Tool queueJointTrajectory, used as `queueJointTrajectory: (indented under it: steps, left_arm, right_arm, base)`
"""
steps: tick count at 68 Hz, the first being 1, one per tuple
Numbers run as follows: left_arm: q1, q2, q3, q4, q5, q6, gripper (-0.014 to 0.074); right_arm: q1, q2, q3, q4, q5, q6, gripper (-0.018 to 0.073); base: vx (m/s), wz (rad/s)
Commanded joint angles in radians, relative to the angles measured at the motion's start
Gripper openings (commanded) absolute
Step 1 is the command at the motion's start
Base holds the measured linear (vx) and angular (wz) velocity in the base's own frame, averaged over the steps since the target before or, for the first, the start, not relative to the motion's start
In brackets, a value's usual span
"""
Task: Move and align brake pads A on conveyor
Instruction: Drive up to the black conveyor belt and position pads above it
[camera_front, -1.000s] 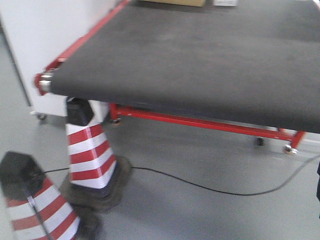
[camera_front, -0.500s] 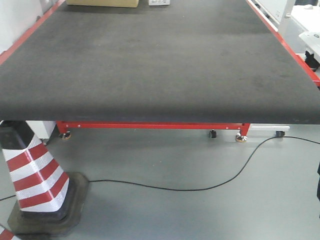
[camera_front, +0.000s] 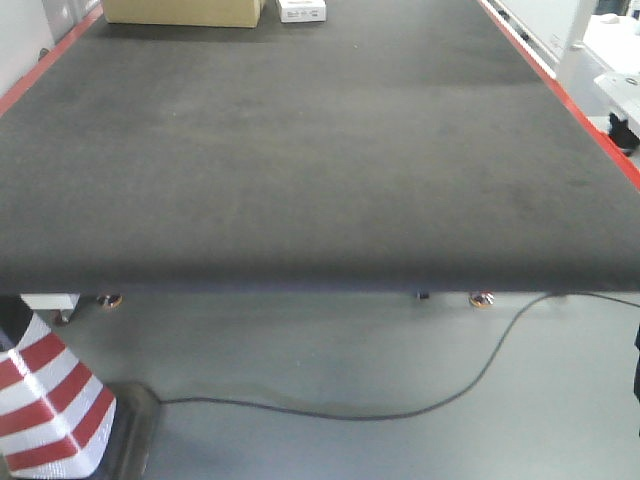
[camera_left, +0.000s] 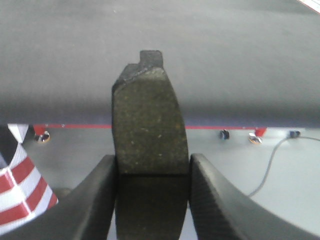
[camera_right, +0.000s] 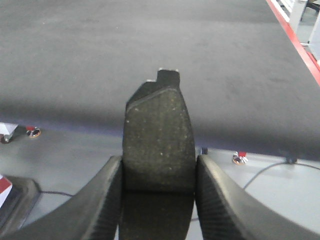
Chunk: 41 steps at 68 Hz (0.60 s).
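In the left wrist view my left gripper (camera_left: 152, 170) is shut on a dark grey brake pad (camera_left: 147, 125), which sticks forward over the floor toward the near edge of the conveyor (camera_left: 160, 55). In the right wrist view my right gripper (camera_right: 159, 172) is likewise shut on a second brake pad (camera_right: 159, 135), held just short of the conveyor (camera_right: 150, 60). The front view shows the conveyor's dark felt surface (camera_front: 300, 150) with red edge stripes and no pads on it. Neither gripper appears in the front view.
A cardboard box (camera_front: 180, 11) and a small white box (camera_front: 301, 10) sit at the conveyor's far end. A red-and-white traffic cone (camera_front: 50, 410) stands on the floor at lower left. A black cable (camera_front: 400, 410) runs across the grey floor under the conveyor.
The front view has swung right and moved closer to the conveyor's near edge. The cones have slid left, one out of view, and the belt now fills most of the frame.
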<state>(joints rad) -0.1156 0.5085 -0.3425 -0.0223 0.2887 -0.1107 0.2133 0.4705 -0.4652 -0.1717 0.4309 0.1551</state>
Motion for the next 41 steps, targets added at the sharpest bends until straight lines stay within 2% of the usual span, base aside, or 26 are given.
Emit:
queueJointTrajectory:
  steps: [1,41]
  left_arm:
    - [-0.003,0.002,-0.028,-0.007,-0.091,-0.01,-0.0006]
    - [-0.003,0.002,-0.028,-0.007,-0.091,-0.01,-0.0006]
  right_arm:
    - [-0.004,0.003,-0.029,-0.012,-0.099,-0.005,-0.0007]
    - [-0.004,0.003,-0.029,-0.012,-0.099,-0.005,-0.0007]
  base:
    - [0.34,0.08]
    - [0.4,0.06]
